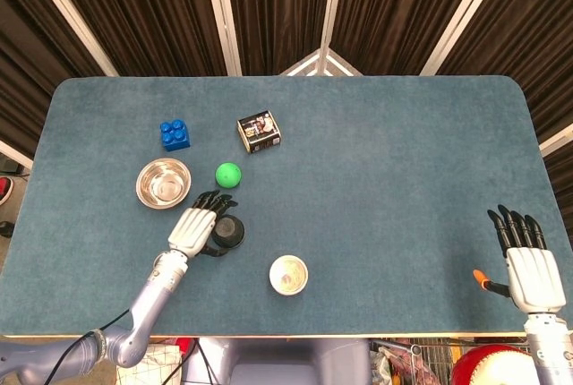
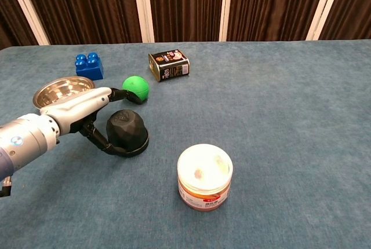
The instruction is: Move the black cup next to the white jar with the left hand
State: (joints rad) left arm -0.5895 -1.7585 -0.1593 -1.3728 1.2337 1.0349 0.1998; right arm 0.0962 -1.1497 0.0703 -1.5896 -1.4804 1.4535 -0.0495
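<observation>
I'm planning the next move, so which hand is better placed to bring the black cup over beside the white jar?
Left. The left hand is already open beside the black cup, close to the white jar. The right hand hovers open at the right table edge.

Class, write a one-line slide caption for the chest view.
Left hand open beside the upturned black cup, white jar nearby.

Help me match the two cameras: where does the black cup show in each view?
Head view: black cup left of centre, beside the left robot hand.
Chest view: black cup lower left, upside down on the table.
Shared landmark: the green ball, just beyond the cup in both.
</observation>
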